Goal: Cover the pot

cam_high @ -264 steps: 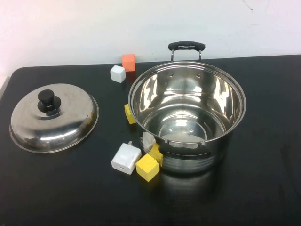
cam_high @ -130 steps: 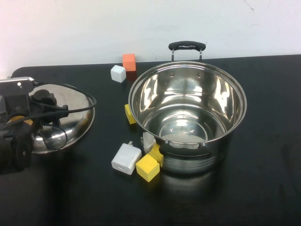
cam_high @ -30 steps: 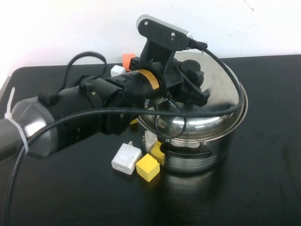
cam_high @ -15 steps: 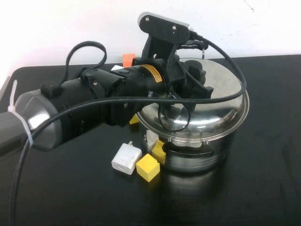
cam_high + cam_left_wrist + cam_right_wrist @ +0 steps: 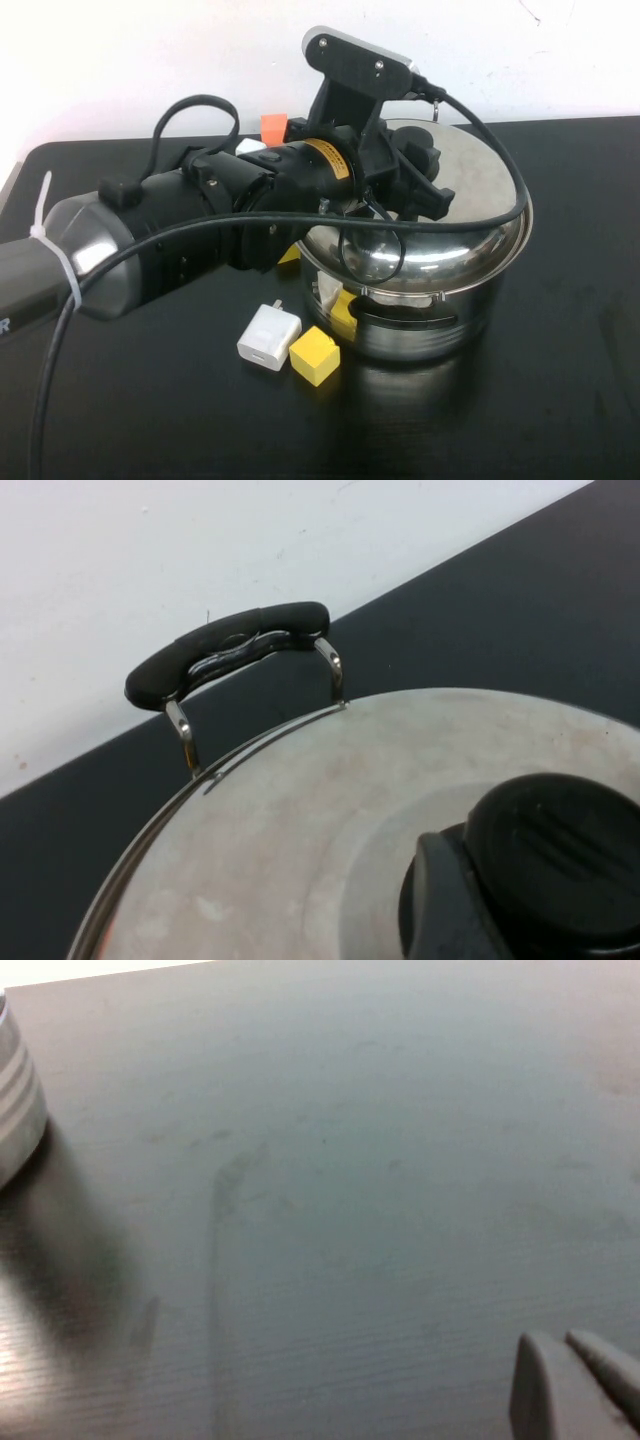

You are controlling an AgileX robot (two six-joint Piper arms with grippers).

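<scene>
The big steel pot (image 5: 430, 322) stands at the table's middle right, one black side handle (image 5: 400, 318) facing me. The domed steel lid (image 5: 470, 215) lies over its mouth, about level. My left gripper (image 5: 418, 178) reaches over the pot from the left and is shut on the lid's black knob. In the left wrist view the knob (image 5: 565, 855) sits against a grey finger (image 5: 445, 910), with the lid (image 5: 300, 830) and the pot's far handle (image 5: 225, 652) beyond. My right gripper (image 5: 578, 1372) shows only in its own view, shut and empty over bare table, with the pot's wall (image 5: 15, 1110) at the frame's edge.
A white charger (image 5: 267, 337) and a yellow cube (image 5: 314, 355) lie in front of the pot on its left. The yellow cube's reflection shows on the pot's base. An orange block (image 5: 273, 127) stands at the back behind my left arm. The black table (image 5: 570, 380) runs right.
My left gripper took the lid from the table's left side and carried it over the pot. In the last second the lid came down and levelled on the rim.
</scene>
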